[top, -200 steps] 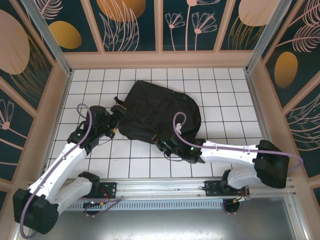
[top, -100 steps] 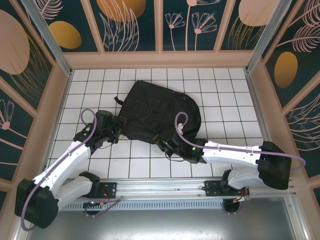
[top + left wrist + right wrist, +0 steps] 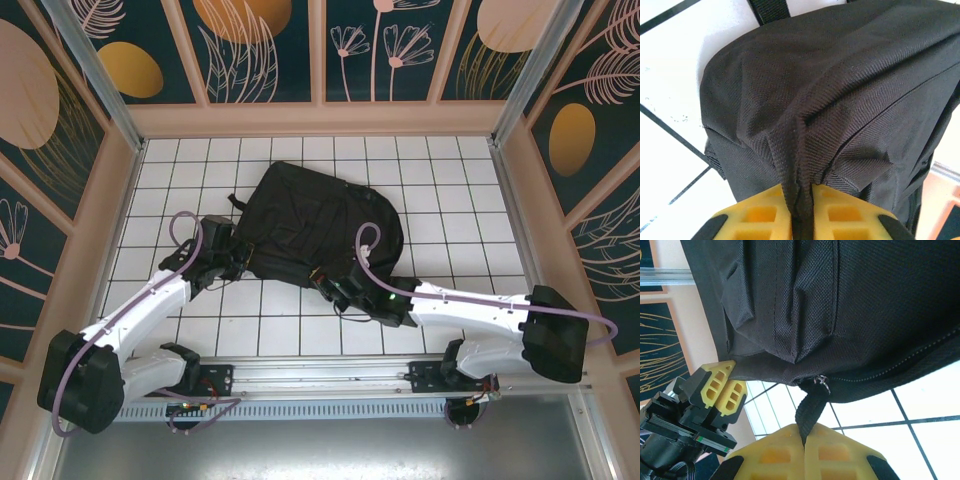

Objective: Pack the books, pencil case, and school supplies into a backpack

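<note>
The backpack (image 3: 320, 225) lay flat on the tiled table (image 3: 450, 200). The left gripper (image 3: 801, 202) pinched a fold of fabric at its near-left corner. The right gripper (image 3: 805, 434) clamped a black strap (image 3: 811, 407) at its near edge.

The white left arm (image 3: 140, 315) is stretching to the left edge of the large black fabric backpack (image 3: 310, 225), its yellow-fingered left claw (image 3: 801, 202) pinching a fold of cloth. The white right arm (image 3: 470, 305) is lying low at the backpack's near edge, its right claw (image 3: 804, 437) clamping a black strap (image 3: 810, 407).
</note>
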Robot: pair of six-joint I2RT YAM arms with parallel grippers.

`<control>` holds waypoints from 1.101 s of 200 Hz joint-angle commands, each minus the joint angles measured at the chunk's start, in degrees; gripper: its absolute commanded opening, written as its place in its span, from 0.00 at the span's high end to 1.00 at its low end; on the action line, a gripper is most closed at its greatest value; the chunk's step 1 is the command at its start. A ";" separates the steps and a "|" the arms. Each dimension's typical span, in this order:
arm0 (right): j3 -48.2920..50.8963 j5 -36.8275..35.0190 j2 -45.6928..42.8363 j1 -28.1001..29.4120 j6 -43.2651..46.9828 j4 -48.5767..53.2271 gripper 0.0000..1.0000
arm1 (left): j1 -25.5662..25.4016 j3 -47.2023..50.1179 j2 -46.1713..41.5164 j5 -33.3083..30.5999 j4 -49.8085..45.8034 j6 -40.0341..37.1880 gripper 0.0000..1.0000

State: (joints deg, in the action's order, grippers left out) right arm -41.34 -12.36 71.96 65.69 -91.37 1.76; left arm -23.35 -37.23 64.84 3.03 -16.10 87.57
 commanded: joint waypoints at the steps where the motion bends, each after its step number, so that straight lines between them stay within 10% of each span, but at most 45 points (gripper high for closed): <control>1: 0.39 -0.68 -2.92 -0.46 1.85 2.74 1.00 | -0.20 -0.89 -0.71 -2.89 0.30 -0.11 0.97; 220: -11.07 17.59 -3.14 -14.98 34.01 29.27 1.00 | 0.12 -0.73 -2.44 -9.72 -3.06 -3.46 1.00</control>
State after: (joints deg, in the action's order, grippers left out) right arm -49.21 4.38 68.10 52.73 -64.75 23.09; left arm -24.45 -37.30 63.33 1.80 -16.03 86.24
